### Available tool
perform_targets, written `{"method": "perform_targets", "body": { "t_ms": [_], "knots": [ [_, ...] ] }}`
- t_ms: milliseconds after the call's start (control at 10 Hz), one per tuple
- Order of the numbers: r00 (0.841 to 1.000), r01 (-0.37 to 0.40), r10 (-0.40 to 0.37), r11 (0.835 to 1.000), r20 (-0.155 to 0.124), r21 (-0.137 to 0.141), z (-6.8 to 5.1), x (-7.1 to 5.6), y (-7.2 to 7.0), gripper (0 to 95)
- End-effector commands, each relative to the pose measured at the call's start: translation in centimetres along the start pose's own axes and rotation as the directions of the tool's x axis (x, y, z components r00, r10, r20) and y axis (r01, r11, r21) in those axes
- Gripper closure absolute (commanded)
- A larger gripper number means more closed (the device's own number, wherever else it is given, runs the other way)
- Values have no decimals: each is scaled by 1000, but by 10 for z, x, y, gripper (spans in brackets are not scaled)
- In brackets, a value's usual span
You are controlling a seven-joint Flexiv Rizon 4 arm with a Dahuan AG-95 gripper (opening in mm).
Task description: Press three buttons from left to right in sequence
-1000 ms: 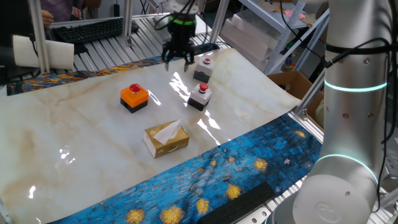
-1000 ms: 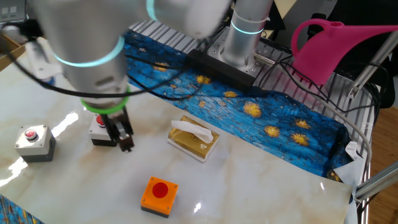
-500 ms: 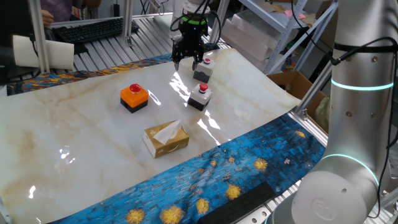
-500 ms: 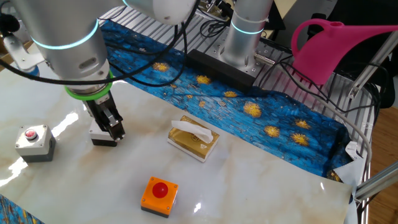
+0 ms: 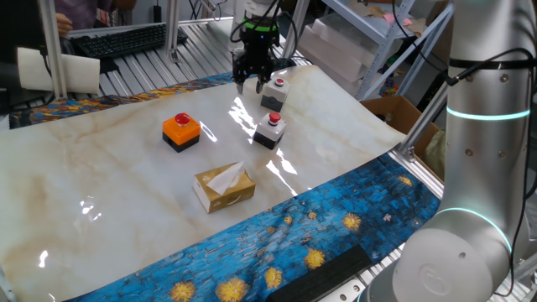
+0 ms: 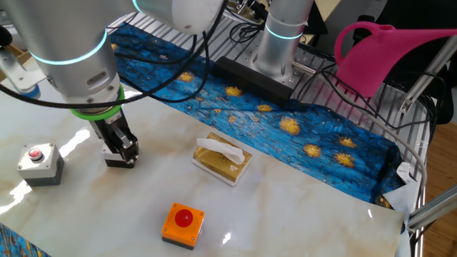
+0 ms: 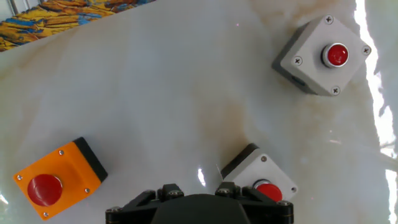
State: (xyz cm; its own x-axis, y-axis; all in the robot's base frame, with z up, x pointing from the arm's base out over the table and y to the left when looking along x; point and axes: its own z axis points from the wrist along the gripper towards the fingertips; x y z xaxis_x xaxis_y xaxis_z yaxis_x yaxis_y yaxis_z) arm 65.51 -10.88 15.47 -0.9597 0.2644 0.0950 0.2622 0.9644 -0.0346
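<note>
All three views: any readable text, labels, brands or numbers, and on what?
None can be read.
Three box-shaped push-buttons with red round caps, orange-topped, grey-white and grey-white: no lettering in the hand view.
Tan cardboard tissue box: no print legible.
Black keyboard: keys too small.

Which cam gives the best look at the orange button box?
One fixed view: the orange button box sits unobstructed mid-table, cap and black base visible. The other fixed view shows it whole near the bottom edge; the hand view shows it top-down in the lower-left corner.
</note>
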Motion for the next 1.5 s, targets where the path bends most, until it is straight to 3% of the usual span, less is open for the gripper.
{"method": "perform_targets", "body": {
  "t_ms": [100, 400, 1000, 1200, 1500],
  "knots": [
    [1000, -8, 8, 1000, 4, -11, 0, 1, 0, 950],
    [995, -100, 100, 995, 11, -21, 0, 1, 0, 950],
    [956, -294, 294, 956, 5, -3, 0, 1, 0, 950],
    [950, -314, 314, 950, 5, -4, 0, 1, 0, 950],
    [955, -295, 295, 955, 5, -7, 0, 1, 0, 950]
  ]
}}
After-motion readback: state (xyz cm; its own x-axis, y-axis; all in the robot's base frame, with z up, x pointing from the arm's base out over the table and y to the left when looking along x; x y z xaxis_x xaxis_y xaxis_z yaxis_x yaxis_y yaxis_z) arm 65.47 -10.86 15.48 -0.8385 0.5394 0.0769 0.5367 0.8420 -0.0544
